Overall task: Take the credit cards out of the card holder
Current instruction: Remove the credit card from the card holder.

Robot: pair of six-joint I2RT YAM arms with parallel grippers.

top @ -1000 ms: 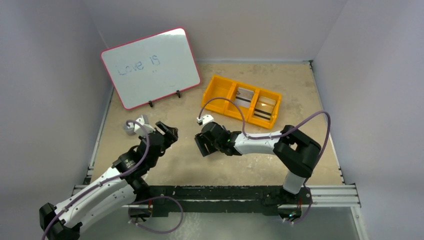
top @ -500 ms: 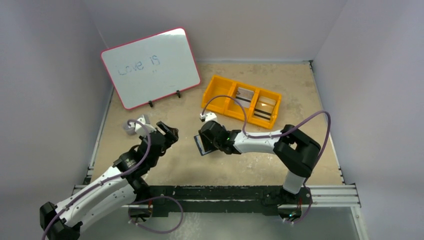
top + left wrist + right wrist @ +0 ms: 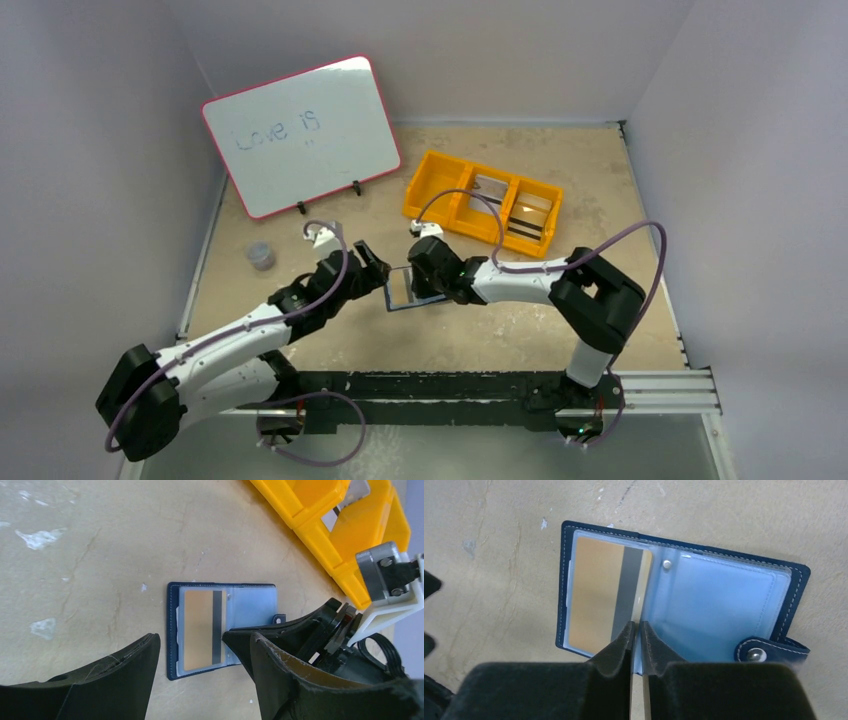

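A tan table [image 3: 560, 160] is seen from above, with two robot arms reaching in from its near edge. The card holder [image 3: 719, 605] lies open and flat near the middle of the table, between the two grippers. It is a small navy-blue wallet with pale see-through pockets inside. Its snap tab [image 3: 769, 652] sticks out from the right half.

One credit card [image 3: 599, 595], with a dark stripe down one side, sits inside the pocket of the left half.

The right gripper [image 3: 636, 626] is over the holder's middle fold, coming in from the right. Its jaws are drawn almost together, leaving only a thin slit. A pale sliver shows in that slit, but it is unclear whether it is a pocket leaf being pinched.

The left gripper [image 3: 202, 639] hovers just left of the holder. Its jaws are spread wide and hold nothing. In its own wrist view, the card and the left half of the holder show between its two fingers.

Beyond the holder, toward the far right, stands an orange tray [image 3: 437, 183] with three compartments. Two loose cards [image 3: 488, 192] lie in it, one in the middle compartment and one in the right.

At the far left a pink-edged whiteboard [image 3: 300, 135] leans on its stand, with "Love is" written on it. A small grey cylinder [image 3: 261, 255] stands near the left edge of the table, well apart from the holder.
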